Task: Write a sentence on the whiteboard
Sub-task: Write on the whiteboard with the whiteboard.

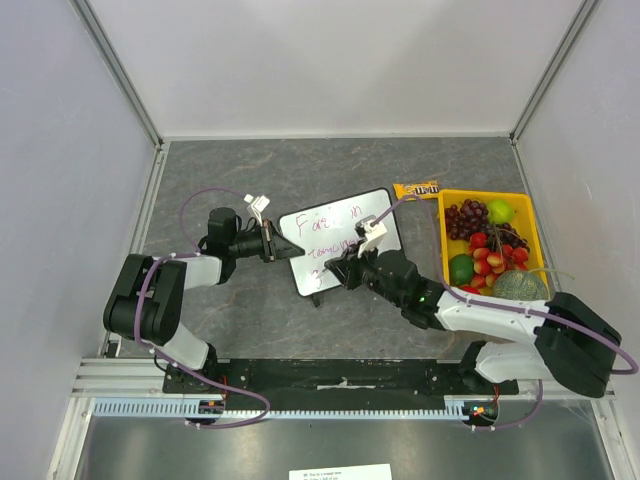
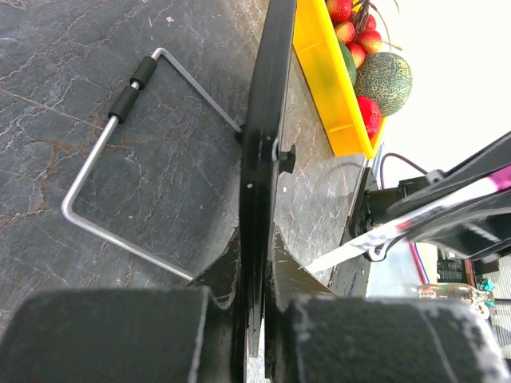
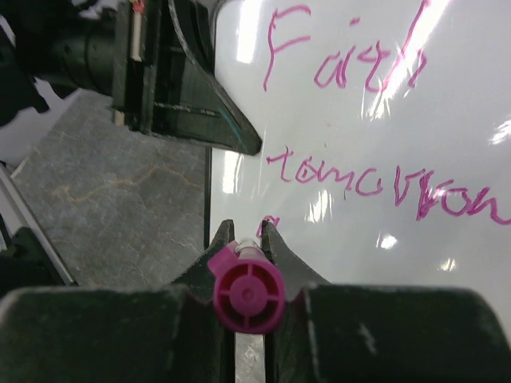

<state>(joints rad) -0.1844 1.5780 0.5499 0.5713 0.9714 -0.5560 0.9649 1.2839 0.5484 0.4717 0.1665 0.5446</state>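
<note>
The whiteboard (image 1: 345, 238) stands tilted at the table's middle. Its pink sentence (image 1: 330, 222) reads "Faith in" and "tomorrow", with a third line just begun at the lower left. My left gripper (image 1: 277, 246) is shut on the board's left edge; the left wrist view shows the black frame (image 2: 259, 152) clamped between the jaws (image 2: 257, 263). My right gripper (image 1: 338, 272) is shut on a pink marker (image 3: 246, 294) with its tip at the board (image 3: 375, 112) by the third line's first stroke (image 3: 269, 223). "Faith" (image 3: 343, 60) and "tomorrow" (image 3: 383, 187) show above.
A yellow tray (image 1: 445, 225) of grapes, apples, limes and a melon stands at the right, also in the left wrist view (image 2: 323, 76). A candy packet (image 1: 417, 188) lies by its back left corner. The board's wire stand (image 2: 112, 136) rests on the grey tabletop. Enclosure walls surround the table.
</note>
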